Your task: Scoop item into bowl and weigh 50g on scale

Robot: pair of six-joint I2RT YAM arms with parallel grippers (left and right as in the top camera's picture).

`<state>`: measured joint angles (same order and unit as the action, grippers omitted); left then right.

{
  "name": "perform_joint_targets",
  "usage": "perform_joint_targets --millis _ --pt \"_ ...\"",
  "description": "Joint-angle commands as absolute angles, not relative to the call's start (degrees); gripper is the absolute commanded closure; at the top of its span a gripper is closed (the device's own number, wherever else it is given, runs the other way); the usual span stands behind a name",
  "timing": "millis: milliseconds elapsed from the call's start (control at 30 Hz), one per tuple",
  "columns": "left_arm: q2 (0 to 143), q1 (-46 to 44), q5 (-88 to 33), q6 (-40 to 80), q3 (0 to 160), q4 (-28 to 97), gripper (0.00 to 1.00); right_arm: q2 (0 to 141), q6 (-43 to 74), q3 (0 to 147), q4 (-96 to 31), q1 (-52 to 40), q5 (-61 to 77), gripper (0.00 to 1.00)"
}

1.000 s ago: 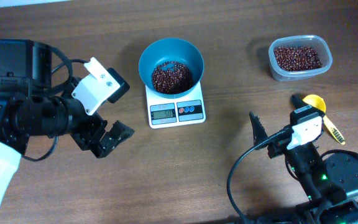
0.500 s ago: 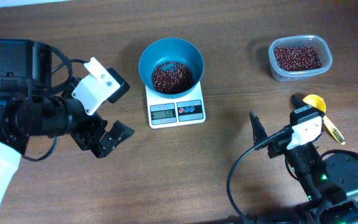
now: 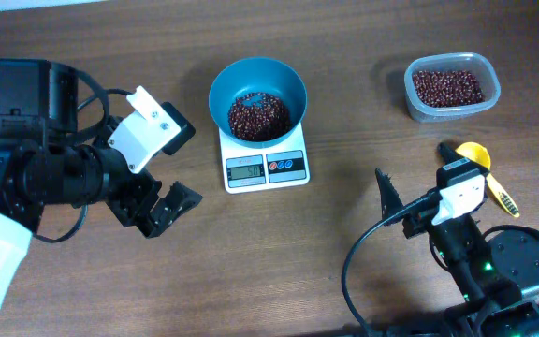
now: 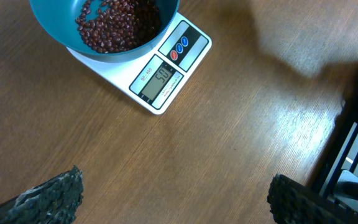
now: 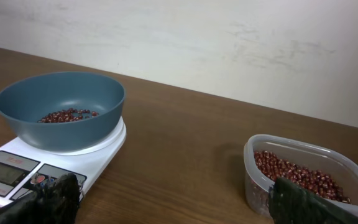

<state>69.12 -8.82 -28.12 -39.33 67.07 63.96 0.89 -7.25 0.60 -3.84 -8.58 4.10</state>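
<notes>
Closest in, my left end effector (image 4: 176, 202) stands spread wide with nothing between its dark, rough-faced fingers (image 4: 58, 194), hanging over bare table to the left of the scale. My right end effector (image 5: 178, 204) is spread just as wide and also empty, low over the table and facing the scale and tub. A yellow plastic scoop (image 3: 476, 154) lies on the table just beside my right wrist, partly hidden by it, and a black cable (image 3: 361, 251) loops off that arm.

The brown wood-grain table (image 3: 344, 103) has a slight sheen, with a soft shadow at its right side in the left wrist view.

The small white square digital scale (image 3: 266, 167) sits near the middle, with its grey display and its red and blue round buttons facing me; the digits look like fifty. On it stands the round, deep teal-blue plastic bowl (image 3: 221, 86), wider than the scale, and the heap of small dark red-brown beans (image 3: 256, 116) lies in its bottom.

Further right, well apart from the scale, the clear rounded-rectangular plastic tub (image 3: 412, 98) holds more of the same beans.

Behind the table's far edge rises a plain pale wall (image 5: 229, 50)
</notes>
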Motion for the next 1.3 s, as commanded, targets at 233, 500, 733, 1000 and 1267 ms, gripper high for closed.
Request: perform_joint_targets --millis 233,500,733,1000,1267 --pt "69.08 -8.84 -29.12 -38.59 67.55 63.94 0.01 0.19 -6.61 0.32 -4.14 -9.04 3.81 0.01" --pt "67.0 -8.82 -25.76 -38.59 67.55 52.49 0.01 0.19 -6.63 0.32 -4.12 -9.04 3.81 0.01" --pt "60.84 -8.82 -25.19 -38.57 65.45 49.15 0.01 0.19 -6.61 0.32 -4.14 -9.04 3.81 0.01" --pt "40.34 -8.54 -25.02 -32.45 35.94 16.6 0.01 0.19 -6.63 0.32 -4.14 -9.04 3.81 0.01" --pt "26.3 -4.58 -12.27 -7.75 20.69 3.55 0.01 0.19 -6.61 0.32 -4.12 -9.04 3.81 0.01"
